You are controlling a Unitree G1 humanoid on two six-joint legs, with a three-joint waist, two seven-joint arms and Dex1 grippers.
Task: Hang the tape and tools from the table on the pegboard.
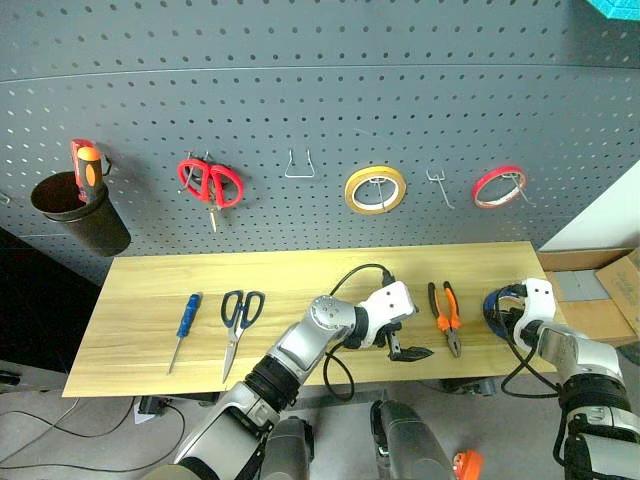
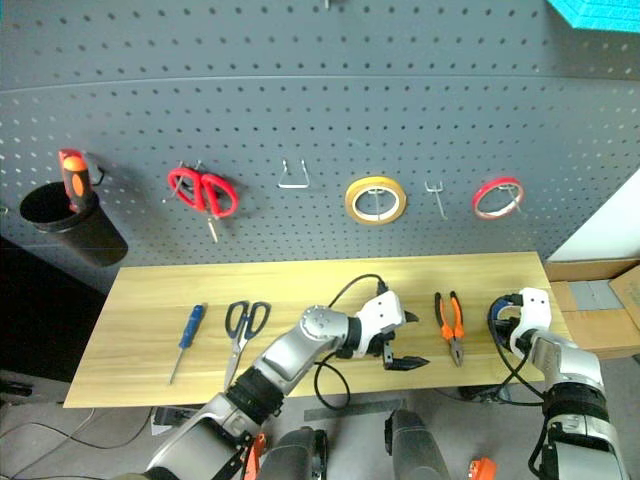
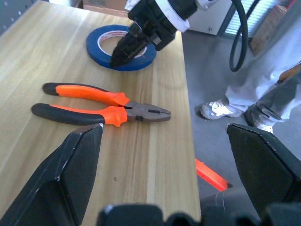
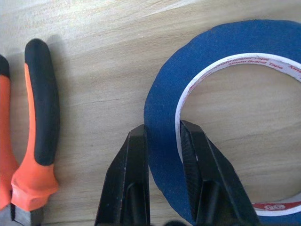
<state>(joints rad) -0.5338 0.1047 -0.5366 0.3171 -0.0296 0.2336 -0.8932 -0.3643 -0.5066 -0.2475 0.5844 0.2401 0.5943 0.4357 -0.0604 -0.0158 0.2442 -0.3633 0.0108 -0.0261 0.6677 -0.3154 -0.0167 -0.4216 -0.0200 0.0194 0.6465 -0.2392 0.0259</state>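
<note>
1. Now the right end effector (image 4: 162, 141) pinches the wall of the blue tape (image 4: 164, 103), one finger outside and one inside the core; the roll lies flat at the tabletop's (image 1: 300, 280) right end.
2. Left end effector (image 1: 410, 350), spread wide, hovers near the front edge, just left of the pliers (image 1: 447, 315).
3. Scissors (image 1: 238, 315) and screwdriver (image 1: 185, 325) lie side by side on the left.
4. Pegboard (image 1: 300, 100) stands behind.
</note>
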